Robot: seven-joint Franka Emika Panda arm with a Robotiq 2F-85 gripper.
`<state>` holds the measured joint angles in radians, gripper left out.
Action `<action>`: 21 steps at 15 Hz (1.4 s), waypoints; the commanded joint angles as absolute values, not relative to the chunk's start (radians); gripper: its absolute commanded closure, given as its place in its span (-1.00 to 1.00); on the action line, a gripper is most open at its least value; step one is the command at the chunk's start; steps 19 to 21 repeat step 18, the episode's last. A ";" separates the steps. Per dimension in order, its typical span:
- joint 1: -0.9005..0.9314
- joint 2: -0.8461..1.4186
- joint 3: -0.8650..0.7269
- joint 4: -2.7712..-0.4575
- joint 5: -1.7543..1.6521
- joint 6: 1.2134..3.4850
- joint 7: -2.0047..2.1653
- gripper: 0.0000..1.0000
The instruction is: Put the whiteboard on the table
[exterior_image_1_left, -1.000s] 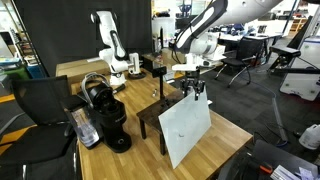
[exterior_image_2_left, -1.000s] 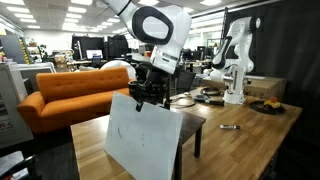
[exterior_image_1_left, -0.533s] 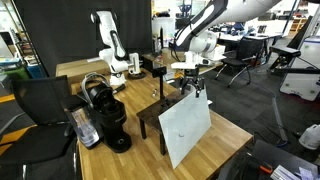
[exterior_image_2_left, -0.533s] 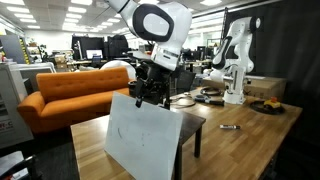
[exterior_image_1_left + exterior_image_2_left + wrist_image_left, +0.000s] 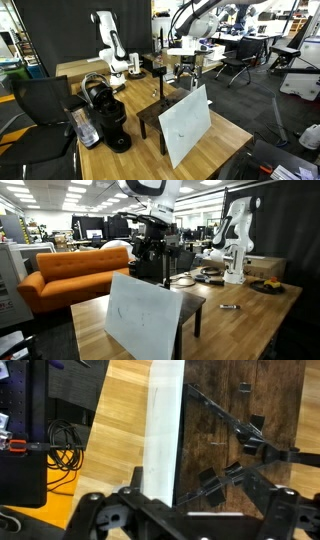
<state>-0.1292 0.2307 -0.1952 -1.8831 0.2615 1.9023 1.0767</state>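
The whiteboard (image 5: 185, 125) stands in the lower middle of the frame, bottom edge on the table (image 5: 228, 138), leaning against the small dark stand (image 5: 150, 113). Our gripper (image 5: 185, 68) hovers above it, jaws spread and empty. We judge a straight upward retreat best, so nothing nudges the board.

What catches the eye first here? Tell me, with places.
The whiteboard stands tilted on its lower edge on the table, leaning against the dark stand. The gripper hangs above it, open and apart from it. A black coffee machine sits on the table beside the board.
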 commanded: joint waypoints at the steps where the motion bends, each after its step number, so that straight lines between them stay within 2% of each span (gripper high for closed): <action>1: -0.113 0.176 -0.177 -1.877 0.191 1.828 1.045 -1.00; 10: -0.083 0.101 -0.126 -1.813 -0.002 1.567 0.729 -1.00; 14: -0.082 0.071 -0.122 -1.827 -0.108 1.530 0.541 -1.00; 21: -0.086 0.087 -0.128 -1.821 -0.072 1.553 0.610 -1.00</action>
